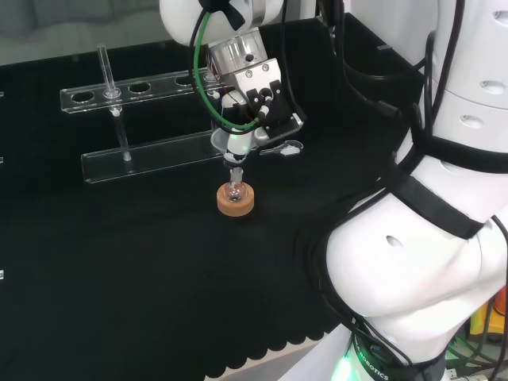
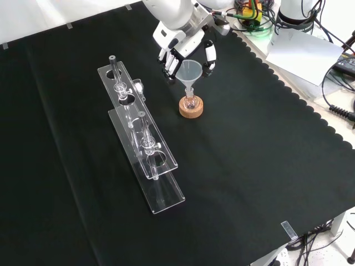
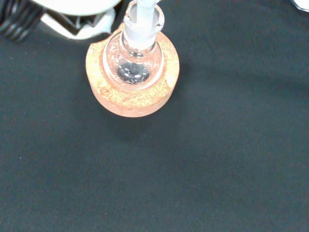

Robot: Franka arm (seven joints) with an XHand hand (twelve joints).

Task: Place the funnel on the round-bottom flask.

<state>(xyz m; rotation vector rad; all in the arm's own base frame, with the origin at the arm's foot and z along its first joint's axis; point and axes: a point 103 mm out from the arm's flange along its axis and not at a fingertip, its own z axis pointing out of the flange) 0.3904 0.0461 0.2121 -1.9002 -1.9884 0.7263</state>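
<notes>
- The funnel [image 2: 190, 72] is a clear cone with a thin stem that points straight down.
- The hand [image 2: 183, 49] has its fingers curled round the wide top of the funnel and holds it up.
- The round-bottom flask [image 2: 191, 103] is small and made of clear glass. It sits in a cork ring [image 2: 191, 109] on the black surface [image 2: 260, 166].
- In the front view the funnel stem reaches down to the flask's neck. In the wrist view the stem [image 3: 145, 12] sits right at the mouth of the flask [image 3: 134, 58]. It looks like the tip is just going in, but I cannot tell how deep it is.
- In the head view the hand [image 1: 252, 103] is right above the cork ring [image 1: 236, 200], so the funnel and the flask line up well.
- A clear rack [image 2: 141, 133] with glass tubes stands on the surface, to the left of the flask in the front view. It is apart from the flask and not in the way.
- So the task looks almost done. The funnel is picked up, carried over and lined up with the flask.
- What is left, I think: lower the funnel until it rests on the neck by itself, then let go and lift the hand away without tipping the little flask.
</notes>
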